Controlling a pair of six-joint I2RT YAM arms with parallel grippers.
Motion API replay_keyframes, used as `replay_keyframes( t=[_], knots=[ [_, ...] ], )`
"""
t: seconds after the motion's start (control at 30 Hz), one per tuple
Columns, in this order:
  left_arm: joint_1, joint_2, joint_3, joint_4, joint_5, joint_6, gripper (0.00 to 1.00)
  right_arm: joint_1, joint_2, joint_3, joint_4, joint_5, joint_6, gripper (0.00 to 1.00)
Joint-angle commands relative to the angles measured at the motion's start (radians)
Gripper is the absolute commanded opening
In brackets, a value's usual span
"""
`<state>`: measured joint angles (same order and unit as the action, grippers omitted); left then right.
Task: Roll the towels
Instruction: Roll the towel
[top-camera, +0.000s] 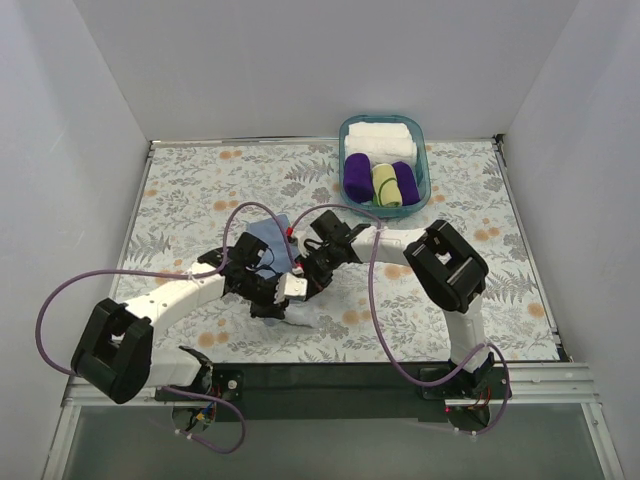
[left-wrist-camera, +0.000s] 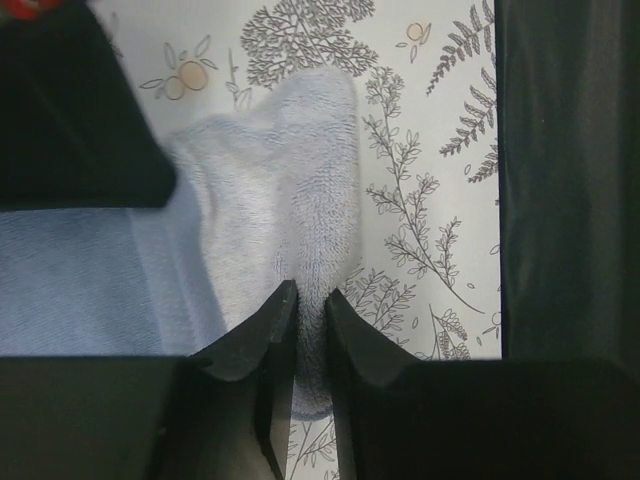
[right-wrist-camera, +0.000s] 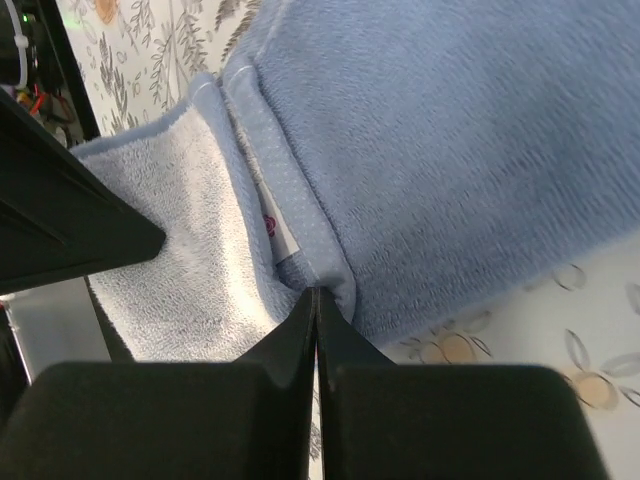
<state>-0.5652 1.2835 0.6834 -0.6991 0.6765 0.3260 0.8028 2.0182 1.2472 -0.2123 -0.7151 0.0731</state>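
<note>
The left gripper (left-wrist-camera: 310, 300) is pinching a raised ridge of the blue towel (left-wrist-camera: 270, 200). Its jaws are standing only a narrow slit apart, and that slit is packed with cloth. Ahead of its fingertips the towel is bunching into a soft hump and spreading off to the left, lying on the patterned table (left-wrist-camera: 420, 120).

The right gripper (right-wrist-camera: 316, 296) is nipping the stitched hem where a folded-over layer meets the layer beneath. Its jaws are looking fully closed, with the hem caught right at the tips and the broad body of the cloth stretching away ahead and to the right.

The towel is showing itself light, limp and plush, creasing and sagging wherever nothing is supporting it, so it is unlikely to hold a shape unaided. The pile should be giving the pads fair friction, but a thin hem held only at the tips may be slipping out under a pull. I judge the hem and corners, taken deeper, to be the better holds, with both grippers on one edge so the roll is starting even.

The yellow-green towel (top-camera: 386, 184) is sitting rolled in the basket (top-camera: 426, 160), well apart from both grippers.
</note>
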Motion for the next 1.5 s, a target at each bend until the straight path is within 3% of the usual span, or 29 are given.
replay_keyframes(
  t=[0.0, 0.37, 0.53, 0.6, 0.77, 0.83, 0.97, 1.33, 1.4, 1.47],
  knots=[
    [0.062, 0.014, 0.059, -0.039, 0.083, 0.028, 0.17, 0.038, 0.014, -0.003, -0.018, 0.046, -0.056, 0.02],
    [0.212, 0.235, 0.123, -0.057, 0.141, 0.05, 0.17, 0.036, -0.029, -0.022, -0.059, 0.124, -0.107, 0.03],
    [0.254, 0.324, 0.143, -0.073, 0.15, 0.062, 0.2, 0.01, -0.119, -0.014, -0.119, 0.134, -0.13, 0.22],
    [0.264, 0.352, 0.154, -0.083, 0.161, 0.071, 0.21, 0.0, -0.174, -0.026, -0.127, 0.123, -0.131, 0.24],
    [0.268, 0.388, 0.176, -0.085, 0.161, 0.076, 0.27, -0.013, -0.231, -0.048, -0.118, 0.013, -0.092, 0.41],
    [0.271, 0.399, 0.182, -0.089, 0.164, 0.077, 0.28, -0.013, -0.231, -0.057, -0.093, -0.029, -0.079, 0.42],
    [0.281, 0.427, 0.191, -0.097, 0.169, 0.082, 0.32, -0.008, -0.213, -0.089, -0.059, -0.11, -0.044, 0.43],
    [0.33, 0.502, 0.225, -0.111, 0.201, 0.102, 0.33, 0.03, -0.125, -0.086, 0.036, -0.121, -0.001, 0.44],
    [0.337, 0.513, 0.226, -0.115, 0.198, 0.114, 0.33, 0.041, -0.107, -0.075, 0.045, -0.09, 0.01, 0.41],
    [0.346, 0.519, 0.232, -0.128, 0.201, 0.133, 0.36, 0.049, -0.079, -0.058, 0.04, -0.046, 0.013, 0.27]
  ],
)
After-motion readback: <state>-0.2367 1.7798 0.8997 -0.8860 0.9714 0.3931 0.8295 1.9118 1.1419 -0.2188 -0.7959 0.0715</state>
